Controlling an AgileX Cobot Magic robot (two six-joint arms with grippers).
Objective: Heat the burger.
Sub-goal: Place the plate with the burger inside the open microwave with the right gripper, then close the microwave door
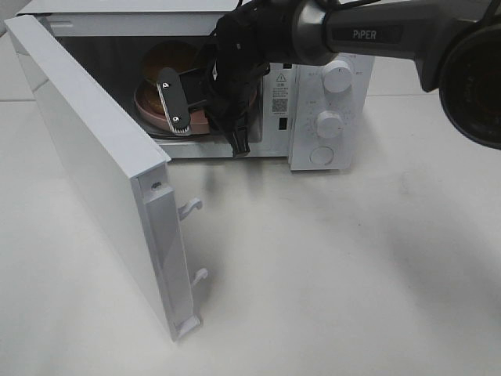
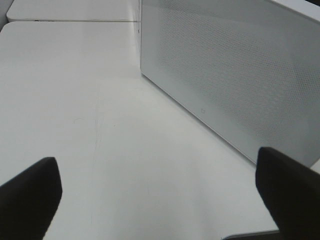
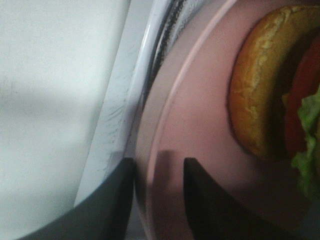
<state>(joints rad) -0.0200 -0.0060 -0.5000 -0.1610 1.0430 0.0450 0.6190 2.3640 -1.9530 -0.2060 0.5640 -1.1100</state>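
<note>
Right arm (image 1: 368,35) reaches into microwave (image 1: 344,149), right tool (image 3: 159,165) parted astride plate (image 3: 200,130) rim; left tool (image 2: 156,160) spread.

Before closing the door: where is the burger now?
In the right wrist view, the burger sits on the pink plate inside the microwave, near the right gripper.

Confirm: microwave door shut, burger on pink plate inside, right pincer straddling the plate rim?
Wrong on the door: the microwave door stands swung open, per the exterior high view. Rest holds: the burger sits on the pink plate inside, right pincer straddling the plate's rim.
</note>
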